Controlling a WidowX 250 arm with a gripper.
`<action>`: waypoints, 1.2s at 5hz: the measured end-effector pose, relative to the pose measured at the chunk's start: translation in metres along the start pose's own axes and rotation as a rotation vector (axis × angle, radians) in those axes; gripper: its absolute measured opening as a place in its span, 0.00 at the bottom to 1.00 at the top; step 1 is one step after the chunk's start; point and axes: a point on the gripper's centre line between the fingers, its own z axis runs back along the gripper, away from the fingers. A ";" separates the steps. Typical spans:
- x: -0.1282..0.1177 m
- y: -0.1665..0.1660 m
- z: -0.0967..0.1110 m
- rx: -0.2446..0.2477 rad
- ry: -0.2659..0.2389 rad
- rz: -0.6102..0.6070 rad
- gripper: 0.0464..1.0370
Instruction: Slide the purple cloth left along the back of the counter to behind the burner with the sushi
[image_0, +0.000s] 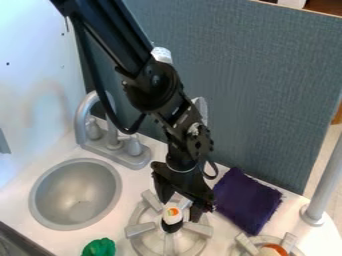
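Here, in the camera view, you have the black two-finger hand (180, 209) spread open over the grey plastic stove burner (139, 229). Between its fingers, near the burner's middle, sits the small white object with an orange mark (172, 215); you can't tell whether they touch it. Right beside your hand lies a dark purple cloth (247, 200).

White, orange-marked object (172, 215) on grey burner (139, 229)

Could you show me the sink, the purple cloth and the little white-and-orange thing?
Sink (73, 191): camera view, bare inside of its bowl.
Purple cloth (247, 201): camera view, middle of its top.
White-and-orange thing (172, 216): camera view, its pale upper part.
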 end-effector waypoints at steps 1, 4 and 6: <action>-0.008 0.000 -0.008 0.004 0.036 0.000 0.96; 0.040 -0.050 -0.035 -0.002 0.059 -0.063 0.96; 0.063 -0.074 -0.054 0.026 0.062 -0.098 0.96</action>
